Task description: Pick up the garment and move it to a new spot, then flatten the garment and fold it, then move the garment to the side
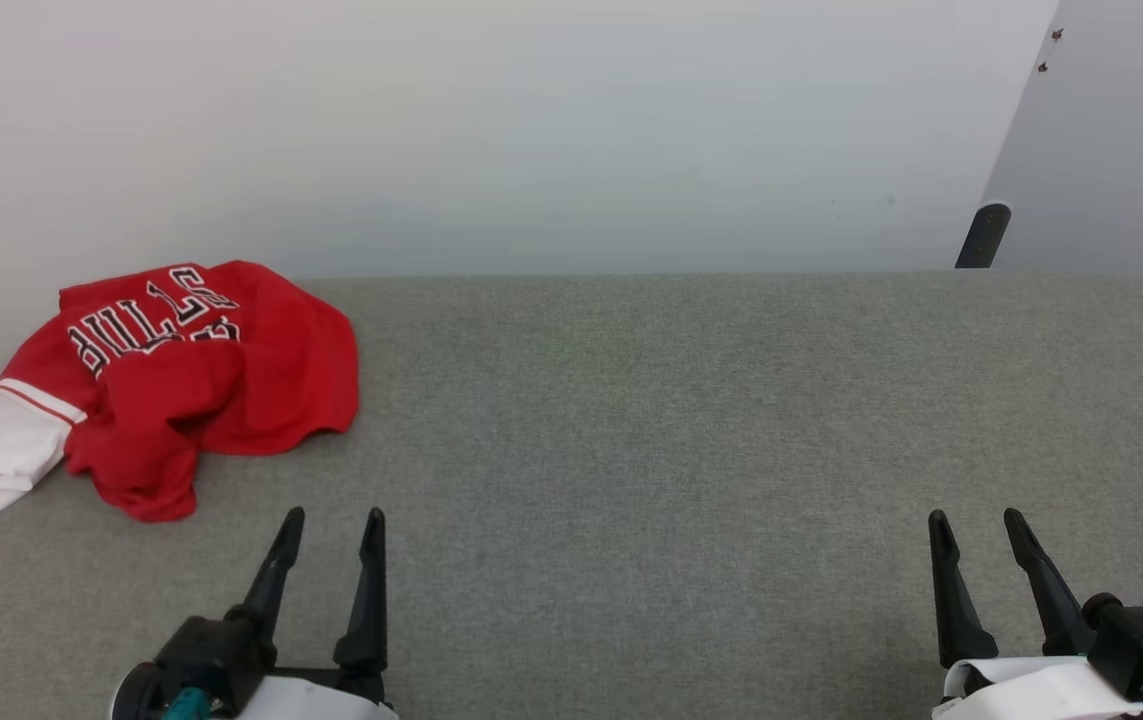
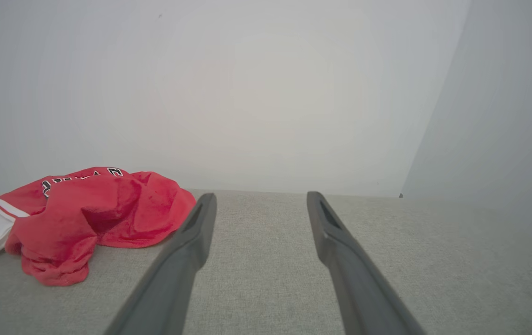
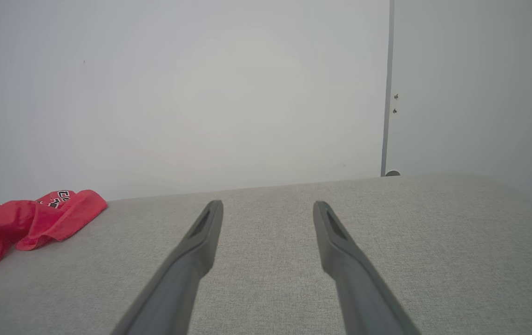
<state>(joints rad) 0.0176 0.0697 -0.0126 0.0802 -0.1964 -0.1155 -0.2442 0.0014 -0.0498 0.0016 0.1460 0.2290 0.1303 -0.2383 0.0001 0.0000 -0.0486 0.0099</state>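
Observation:
The garment (image 1: 181, 385) lies crumpled at the far left of the grey surface, red with black "BULLS" lettering and one white sleeve hanging toward the left edge. My left gripper (image 1: 334, 518) stands open just in front of it and slightly to its right, holding nothing. In the left wrist view the garment (image 2: 93, 214) sits left of the open fingers (image 2: 191, 242). My right gripper (image 1: 978, 520) is open at the lower right, far from the cloth. The right wrist view shows the garment (image 3: 28, 223) at the far left.
A grey fabric-covered table (image 1: 681, 430) spreads wide to the right of the garment. A pale wall (image 1: 531, 130) runs along its far edge. A dark bracket (image 1: 983, 235) stands at the back right corner beside a wall panel.

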